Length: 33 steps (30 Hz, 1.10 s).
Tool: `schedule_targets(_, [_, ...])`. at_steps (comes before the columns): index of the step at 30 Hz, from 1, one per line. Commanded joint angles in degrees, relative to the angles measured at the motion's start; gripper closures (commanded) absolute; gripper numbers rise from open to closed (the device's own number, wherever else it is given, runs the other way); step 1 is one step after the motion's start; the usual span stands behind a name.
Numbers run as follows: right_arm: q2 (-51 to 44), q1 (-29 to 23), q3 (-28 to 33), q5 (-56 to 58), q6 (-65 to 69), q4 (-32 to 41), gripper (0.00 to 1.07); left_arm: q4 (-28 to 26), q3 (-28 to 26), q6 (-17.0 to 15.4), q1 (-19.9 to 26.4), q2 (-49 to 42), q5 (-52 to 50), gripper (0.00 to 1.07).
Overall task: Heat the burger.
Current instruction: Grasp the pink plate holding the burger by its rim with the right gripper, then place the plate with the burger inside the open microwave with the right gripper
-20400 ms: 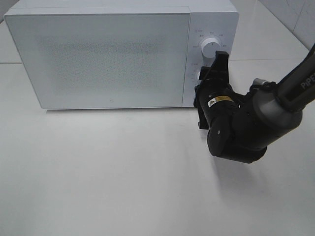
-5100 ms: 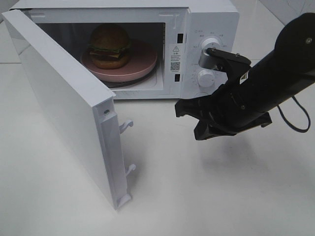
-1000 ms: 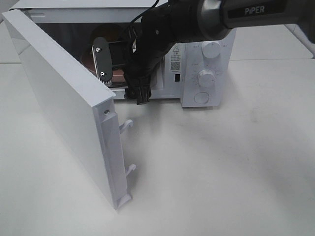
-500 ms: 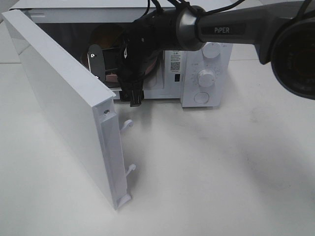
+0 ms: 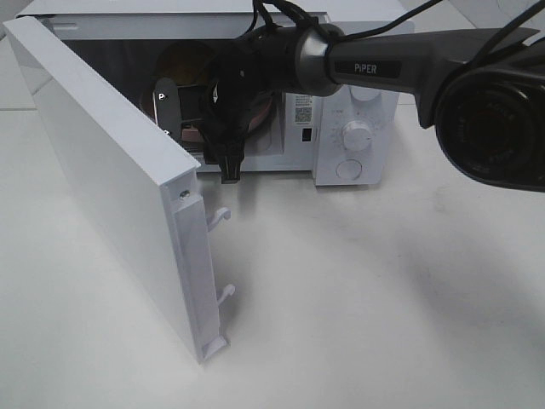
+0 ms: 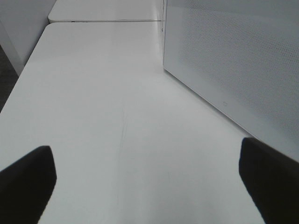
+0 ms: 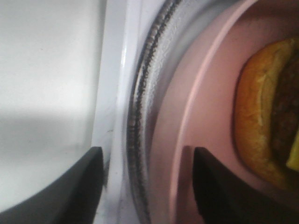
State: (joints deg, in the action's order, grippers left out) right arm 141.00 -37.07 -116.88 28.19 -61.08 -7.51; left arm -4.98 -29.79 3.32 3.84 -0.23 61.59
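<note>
This looks like a robot test bench dressed as a kitchen corner, not a real home. A white microwave with its door swung open stands alone on a plain white tabletop, pale tiled wall behind, and a black arm marked PiPER reaches in with cables trailing.

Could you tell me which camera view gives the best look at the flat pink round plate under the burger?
The right wrist view: the flat pink round plate fills much of it, its rim clear beside the golden-brown burger. In the exterior high view only a sliver of the plate shows behind the right arm. The left wrist view shows none of it.
</note>
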Motion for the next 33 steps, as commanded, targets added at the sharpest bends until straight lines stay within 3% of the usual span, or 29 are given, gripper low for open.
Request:
schedule_targets(1, [0.2, 0.5, -0.6, 0.0, 0.7, 0.2, 0.79, 0.0, 0.2, -0.3, 0.1, -1.0, -0.5, 0.07])
schedule_targets(2, [0.2, 0.5, -0.6, -0.4, 0.7, 0.2, 0.87, 0.0, 0.2, -0.3, 0.1, -1.0, -0.5, 0.07])
schedule_targets(3, [0.2, 0.5, -0.6, -0.4, 0.7, 0.2, 0.87, 0.0, 0.2, -0.3, 0.1, -1.0, -0.5, 0.07])
schedule_targets(4, [0.2, 0.5, -0.6, -0.5, 0.7, 0.2, 1.00, 0.0, 0.2, -0.3, 0.1, -1.0, -0.5, 0.07])
schedule_targets(5, [0.2, 0.5, -0.6, -0.5, 0.7, 0.2, 1.00, 0.0, 0.2, -0.3, 0.1, -1.0, -0.5, 0.07])
schedule_targets(6, [0.2, 0.5, -0.6, -1.0, 0.7, 0.3, 1.07, 0.0, 0.2, -0.3, 0.1, -1.0, -0.5, 0.07])
schedule_targets(24, [-2.9, 0.2, -0.6, 2.9, -4.4, 3.7, 1.07, 0.0, 0.2, -0.3, 0.1, -1.0, -0.5, 0.07])
schedule_targets(33, [-6.7, 0.2, 4.2, 2.7, -8.4, 4.2, 1.07, 0.0, 0.2, -0.3, 0.1, -1.0, -0.5, 0.07])
